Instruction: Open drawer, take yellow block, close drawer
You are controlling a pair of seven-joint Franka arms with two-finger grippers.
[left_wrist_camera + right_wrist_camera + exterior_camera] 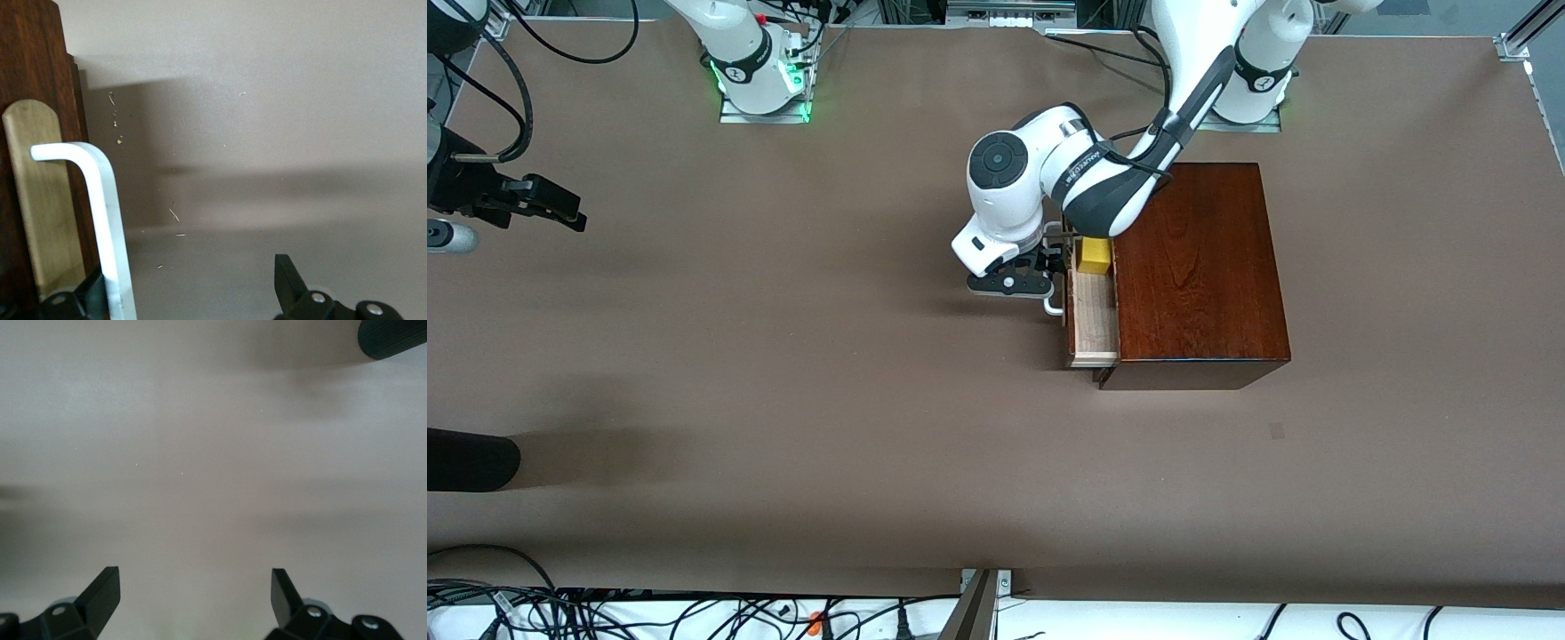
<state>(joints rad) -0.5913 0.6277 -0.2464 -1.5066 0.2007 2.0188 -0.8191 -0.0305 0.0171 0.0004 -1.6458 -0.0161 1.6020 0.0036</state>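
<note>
The drawer (1094,322) stands pulled out of the dark reddish-brown wooden box (1200,267), toward the right arm's end of the table, showing its pale wood inside. The yellow block (1094,256) lies in the drawer at the end farther from the front camera. My left gripper (1021,286) is low beside the drawer front, open. In the left wrist view the white handle (100,220) runs just inside one finger of that gripper (190,293), and the other finger (287,280) stands well apart. My right gripper (551,209) (193,593) waits open over bare table at its own end.
A rounded black object (467,462) (393,337) juts over the table edge at the right arm's end, nearer the front camera. Cables (694,613) lie along the white ledge at the table's near edge. Brown table (783,373) spreads out from the drawer front.
</note>
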